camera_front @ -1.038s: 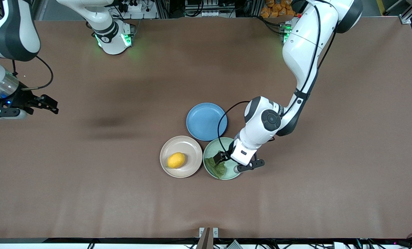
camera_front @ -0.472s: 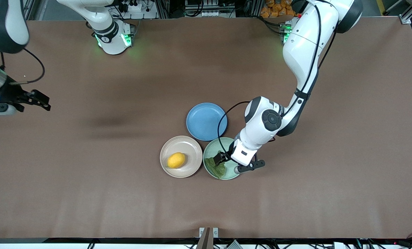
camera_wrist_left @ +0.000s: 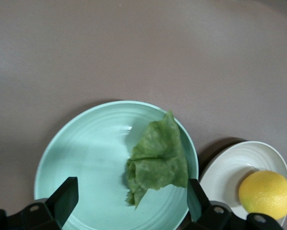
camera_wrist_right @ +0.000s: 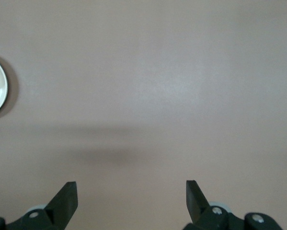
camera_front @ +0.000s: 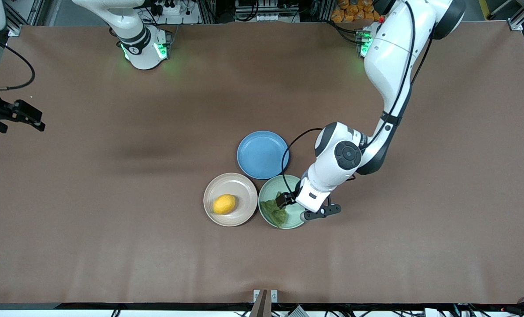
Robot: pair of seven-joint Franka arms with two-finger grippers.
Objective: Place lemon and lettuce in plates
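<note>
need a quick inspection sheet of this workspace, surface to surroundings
surface: brown table, bare but for three plates
job's things: lemon on the beige plate; lettuce on the mint plate
clutter: blue plate, nothing on it
grippers: left gripper open, over the mint plate, lettuce below its fingers but not gripped; right gripper open, over bare table at the right arm's end
cables: black cable looping from the left wrist over the blue plate's edge
surroundings: racks and wiring past the bases, orange items near the left arm's base
</note>
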